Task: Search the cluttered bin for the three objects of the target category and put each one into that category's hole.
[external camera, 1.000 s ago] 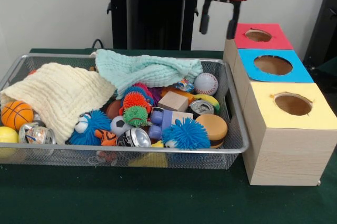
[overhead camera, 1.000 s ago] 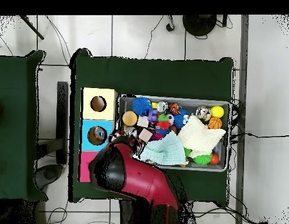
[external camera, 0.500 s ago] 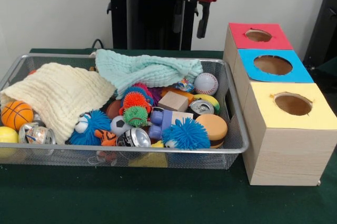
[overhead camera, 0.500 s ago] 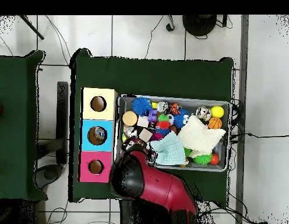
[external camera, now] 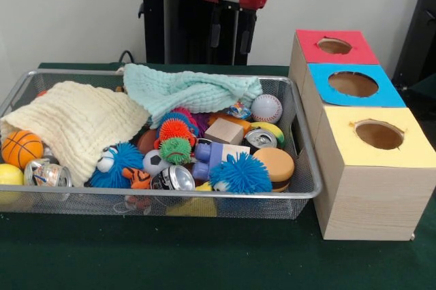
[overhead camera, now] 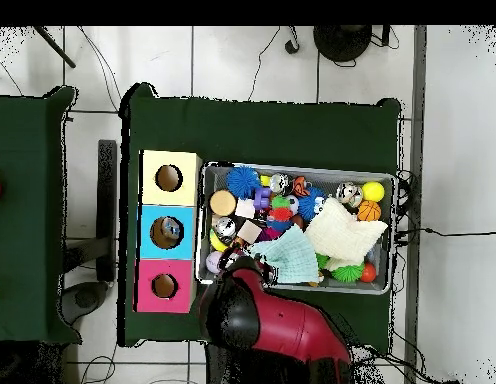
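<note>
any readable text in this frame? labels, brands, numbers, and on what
None can be read.
Can at the bin's left front: printed label, too blurred to read.
Can lying end-on at the front wall: dark printed side, no legible word.
Can by the wooden block: only its top shows.
Red, blue and yellow box tops: plain colour, no lettering.
Gripper: no marking visible.

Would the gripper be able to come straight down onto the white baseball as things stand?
Probably yes. The baseball lies uncovered at the bin's far right corner, beside the mint cloth, not under it. The open gripper hangs above with nothing between; only the bin wall is close.
</note>
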Controlling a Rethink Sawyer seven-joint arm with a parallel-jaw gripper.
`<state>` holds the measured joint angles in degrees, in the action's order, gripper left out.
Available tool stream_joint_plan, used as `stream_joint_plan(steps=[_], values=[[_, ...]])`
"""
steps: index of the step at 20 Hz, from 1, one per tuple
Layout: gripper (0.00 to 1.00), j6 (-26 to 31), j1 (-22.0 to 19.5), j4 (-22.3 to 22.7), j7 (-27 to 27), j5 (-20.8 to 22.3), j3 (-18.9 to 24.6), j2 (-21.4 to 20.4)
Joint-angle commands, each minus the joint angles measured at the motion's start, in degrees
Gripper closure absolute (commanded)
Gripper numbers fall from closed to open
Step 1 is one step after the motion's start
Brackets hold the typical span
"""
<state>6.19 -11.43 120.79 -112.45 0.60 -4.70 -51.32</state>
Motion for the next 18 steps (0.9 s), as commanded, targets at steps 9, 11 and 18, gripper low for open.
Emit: stream_joint_plan(steps=[9, 11, 18], values=[[0.00, -2.10, -4.94, -1.35, -2.90, 6.26, 9.17, 2.28], [0.00, -2.23, -5.15, -1.98, -2.98, 6.47, 9.36, 2.77], [0.00, -4.86, -4.94, -4.29, -3.81, 7.42, 8.98, 5.96]])
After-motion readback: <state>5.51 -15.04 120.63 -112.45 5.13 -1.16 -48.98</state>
